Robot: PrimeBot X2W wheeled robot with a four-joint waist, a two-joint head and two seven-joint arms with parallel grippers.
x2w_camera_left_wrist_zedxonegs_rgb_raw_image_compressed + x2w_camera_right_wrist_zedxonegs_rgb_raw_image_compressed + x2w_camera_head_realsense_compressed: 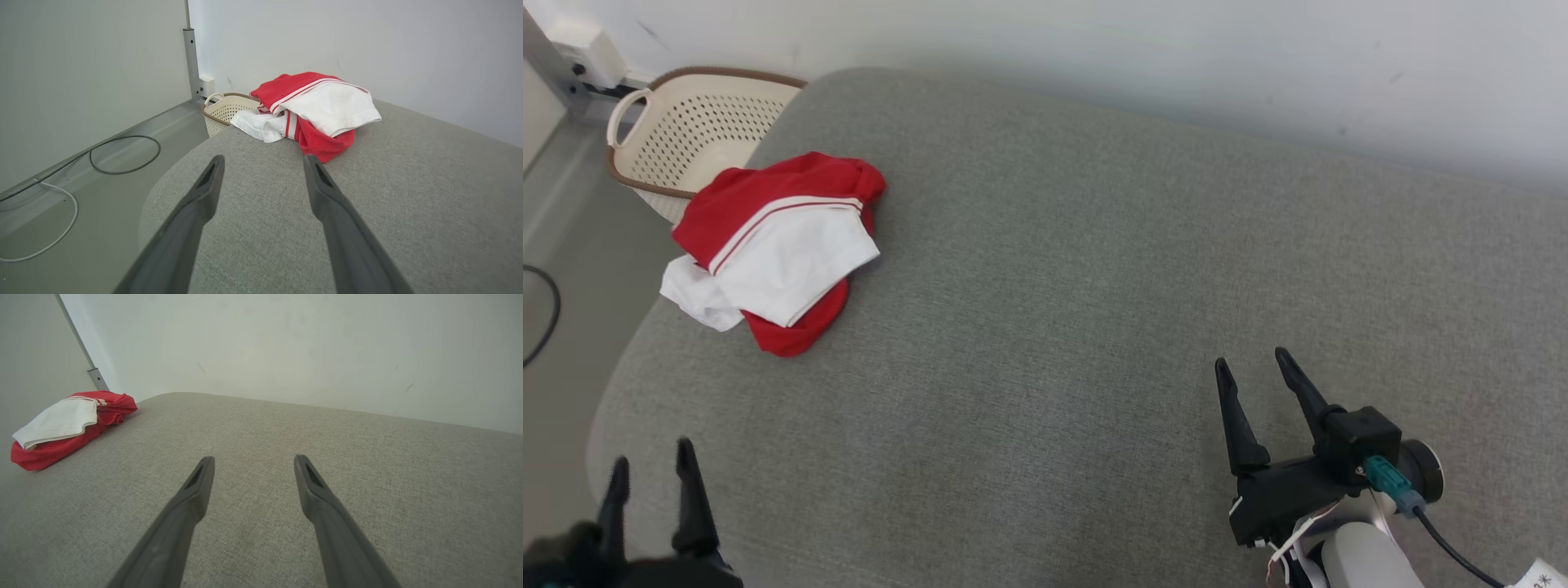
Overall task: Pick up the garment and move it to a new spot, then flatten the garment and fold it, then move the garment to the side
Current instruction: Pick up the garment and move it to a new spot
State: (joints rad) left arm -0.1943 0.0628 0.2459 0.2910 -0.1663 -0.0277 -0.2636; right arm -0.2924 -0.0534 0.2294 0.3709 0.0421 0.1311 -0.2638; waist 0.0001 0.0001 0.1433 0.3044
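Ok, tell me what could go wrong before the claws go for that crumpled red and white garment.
1. The garment lies bunched near the cushion edge, right by the basket; a nudge could tip it over the side.
2. Its red and white layers overlap, so the open left claw may pinch several folds.
3. The open right claw sits far off, a long reach.

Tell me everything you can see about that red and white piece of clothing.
The garment is soft-looking cloth, red with white panels and thin stripes along one seam. It lies crumpled and bunched, not flat. It rests near the far left corner of the grey upholstered surface, beside a cream perforated basket; whether they touch is unclear.
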